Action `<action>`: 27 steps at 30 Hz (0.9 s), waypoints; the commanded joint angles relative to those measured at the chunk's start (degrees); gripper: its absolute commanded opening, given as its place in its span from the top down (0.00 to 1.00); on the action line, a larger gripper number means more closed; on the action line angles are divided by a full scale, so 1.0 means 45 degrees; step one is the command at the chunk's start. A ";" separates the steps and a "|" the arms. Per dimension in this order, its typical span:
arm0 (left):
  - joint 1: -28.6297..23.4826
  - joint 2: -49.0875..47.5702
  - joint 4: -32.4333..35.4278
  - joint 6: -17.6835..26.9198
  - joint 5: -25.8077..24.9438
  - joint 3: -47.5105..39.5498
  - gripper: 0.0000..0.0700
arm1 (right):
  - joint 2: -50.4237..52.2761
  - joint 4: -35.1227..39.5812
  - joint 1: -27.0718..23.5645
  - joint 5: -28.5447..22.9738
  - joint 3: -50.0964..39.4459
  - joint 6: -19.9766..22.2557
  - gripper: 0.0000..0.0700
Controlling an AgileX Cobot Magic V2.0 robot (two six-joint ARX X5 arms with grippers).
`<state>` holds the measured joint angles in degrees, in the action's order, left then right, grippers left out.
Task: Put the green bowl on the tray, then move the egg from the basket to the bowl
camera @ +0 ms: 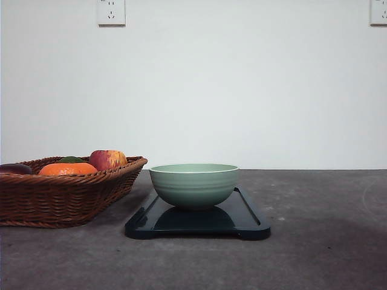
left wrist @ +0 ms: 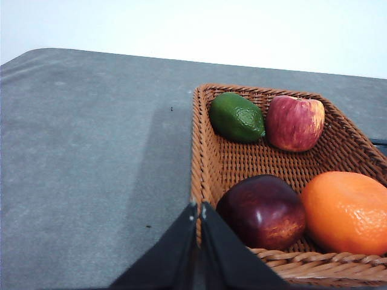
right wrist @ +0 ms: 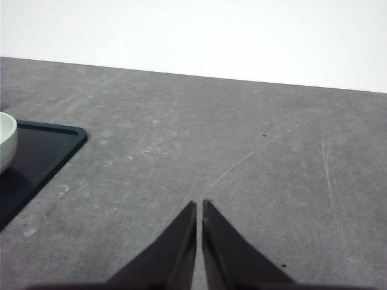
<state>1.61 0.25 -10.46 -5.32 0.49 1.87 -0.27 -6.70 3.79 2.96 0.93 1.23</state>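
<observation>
On the tray (camera: 251, 219) the green bowl (camera: 193, 184) already sits; both hands, left hand (left wrist: 199, 209) and right hand (right wrist: 199, 206), closed empty, no egg visible in the basket (camera: 66, 196)

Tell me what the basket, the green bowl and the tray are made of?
The basket looks like brown woven wicker: you can see braided strands. The green bowl seems to be glazed ceramic, smooth with faint ridges, though it could be plastic. The tray looks like glossy dark plastic or lacquer; it mirrors the bowl's shadow.
</observation>
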 commanded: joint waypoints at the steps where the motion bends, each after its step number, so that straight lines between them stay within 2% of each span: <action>1: -0.0019 -0.0015 -0.0053 0.0126 0.0024 -0.0243 1.00 | 0.0015 0.0155 0.0019 -0.0005 -0.0058 -0.0136 0.99; 27: -0.0019 -0.0015 -0.0053 0.0126 0.0024 -0.0243 1.00 | 0.0015 0.0158 0.0019 -0.0005 -0.0058 -0.0136 0.99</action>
<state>1.61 0.25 -10.46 -5.31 0.49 1.87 -0.27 -6.66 3.79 2.96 0.93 1.23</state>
